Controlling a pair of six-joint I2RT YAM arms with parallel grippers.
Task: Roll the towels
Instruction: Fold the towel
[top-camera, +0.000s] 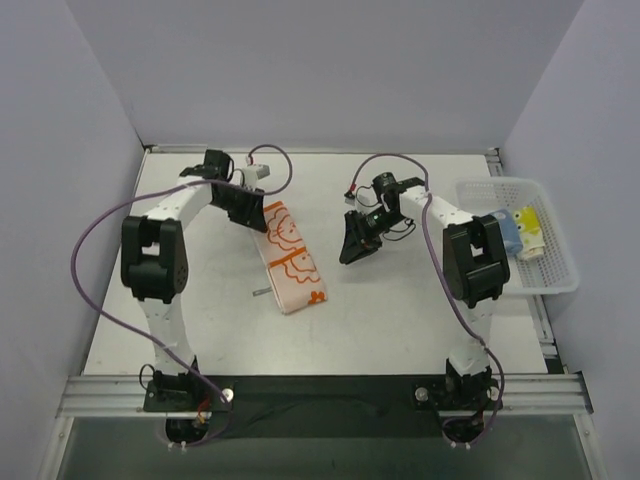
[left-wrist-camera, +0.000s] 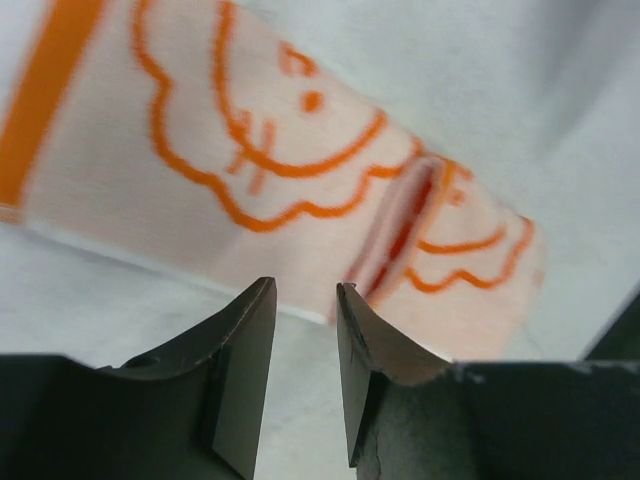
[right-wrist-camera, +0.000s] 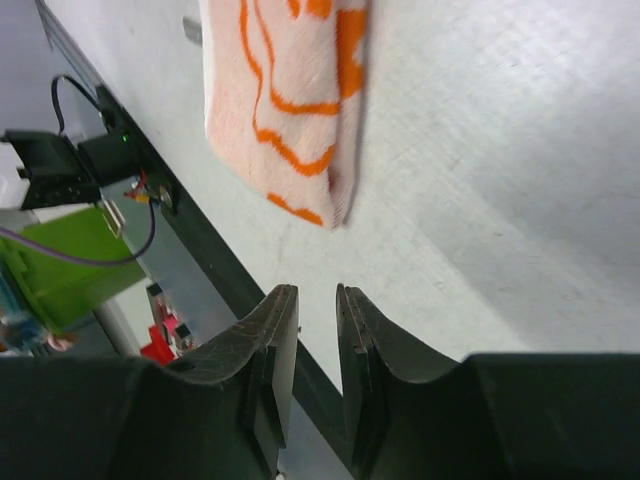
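Apparently the rolling is not yet begun: the orange towel (top-camera: 288, 255) lies flat on the worktop (top-camera: 400, 310) as a long folded strip. The left hand (top-camera: 255, 218) hovers at the far end of this towel, with only a narrow gap between its fingers and nothing in it. The right hand (top-camera: 352, 252) hangs beside the towel on the basket side, also almost closed and empty. The next move, I judge, calls for pinching one short end and turning it over onto the strip. The white basket (top-camera: 555, 270), well apart from the towel, holds a blue towel (top-camera: 508, 235) and a yellow towel (top-camera: 526, 222).
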